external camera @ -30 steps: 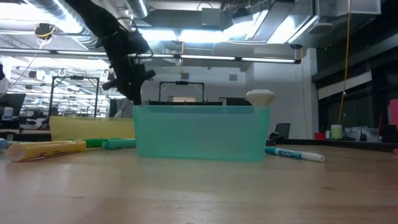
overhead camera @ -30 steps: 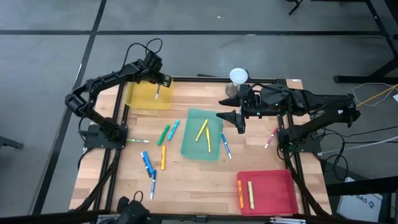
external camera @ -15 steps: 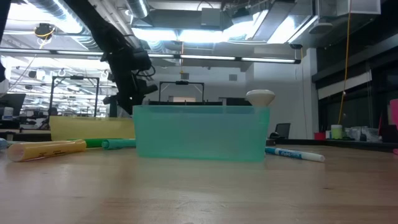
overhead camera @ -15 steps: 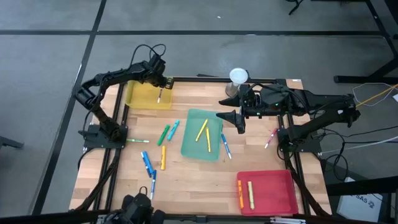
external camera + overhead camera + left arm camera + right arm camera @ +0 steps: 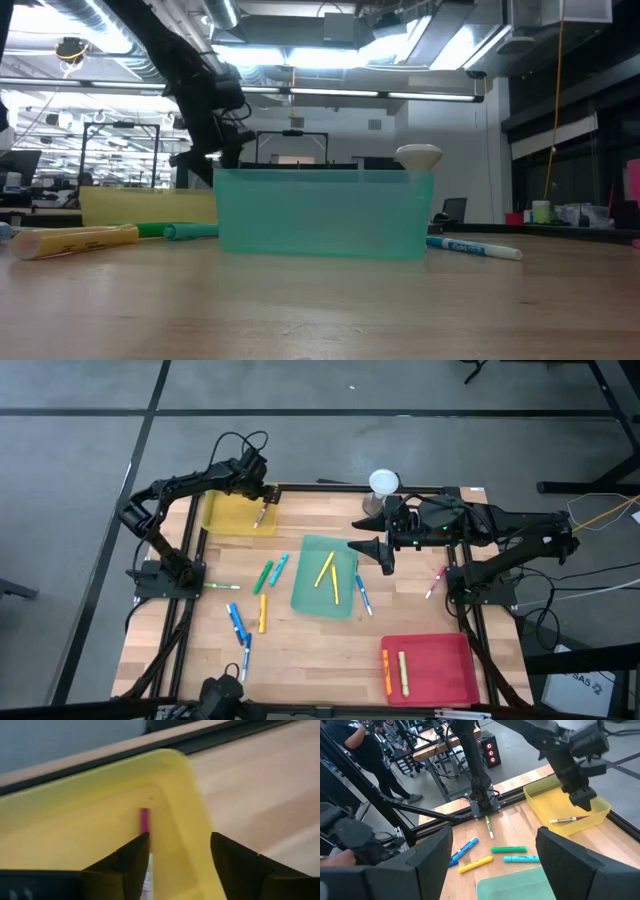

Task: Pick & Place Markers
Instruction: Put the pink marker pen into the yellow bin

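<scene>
The pink marker (image 5: 260, 515) lies loose in my yellow tray (image 5: 228, 520), in the corner nearest the green tray (image 5: 310, 595); in my left wrist view it (image 5: 144, 822) rests on the tray floor along the wall (image 5: 195, 820). My left gripper (image 5: 262, 493) hangs just above that corner with its fingers (image 5: 235, 862) apart and nothing between them.

Taking the green tray as the landmark: two yellow markers (image 5: 327, 572) lie inside it. Just beside it, toward my left arm, a green marker (image 5: 263, 576) and a teal marker (image 5: 278, 568) lie side by side on the tabletop (image 5: 300, 650), with an orange marker (image 5: 262, 612) and blue markers (image 5: 237, 625) a little farther out. On its other side a blue-and-white marker (image 5: 363, 594) lies just beside its wall, and a red-tipped marker (image 5: 437, 582) rests well apart, near my right arm's base. The red tray (image 5: 440, 670), diagonally off from the green tray, holds an orange and a yellow marker (image 5: 403, 673).

My right gripper (image 5: 385, 552) waits above the green tray's edge, fingers (image 5: 580, 857) spread wide, holding nothing.
</scene>
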